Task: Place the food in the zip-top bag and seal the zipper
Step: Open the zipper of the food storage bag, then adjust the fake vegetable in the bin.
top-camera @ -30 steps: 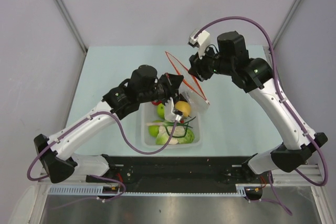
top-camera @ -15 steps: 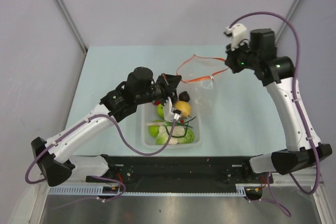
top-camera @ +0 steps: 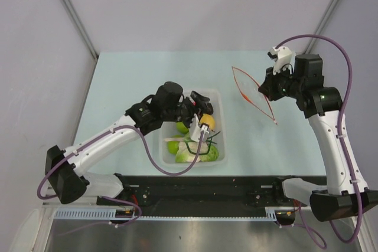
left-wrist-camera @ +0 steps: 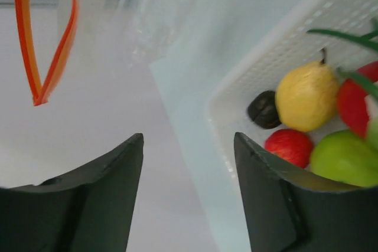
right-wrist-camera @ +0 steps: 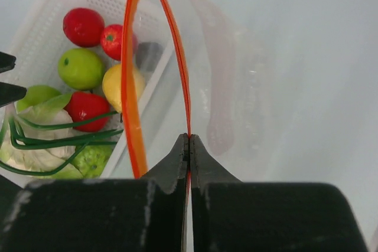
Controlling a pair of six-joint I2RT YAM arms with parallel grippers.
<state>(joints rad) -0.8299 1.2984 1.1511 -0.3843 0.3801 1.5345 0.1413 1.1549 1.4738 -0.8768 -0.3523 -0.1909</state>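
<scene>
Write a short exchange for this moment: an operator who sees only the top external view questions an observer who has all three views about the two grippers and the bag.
Operator: From above I can't tell how the right gripper meets the zip-top bag. Is it gripping?
Observer: Yes. The right wrist view shows its jaws shut on the zipper, pinching one lip only; the other lip runs free beside it, so the mouth gapes.
Operator: Is the left gripper holding anything?
Observer: No. The left wrist view shows it open and empty.
</scene>
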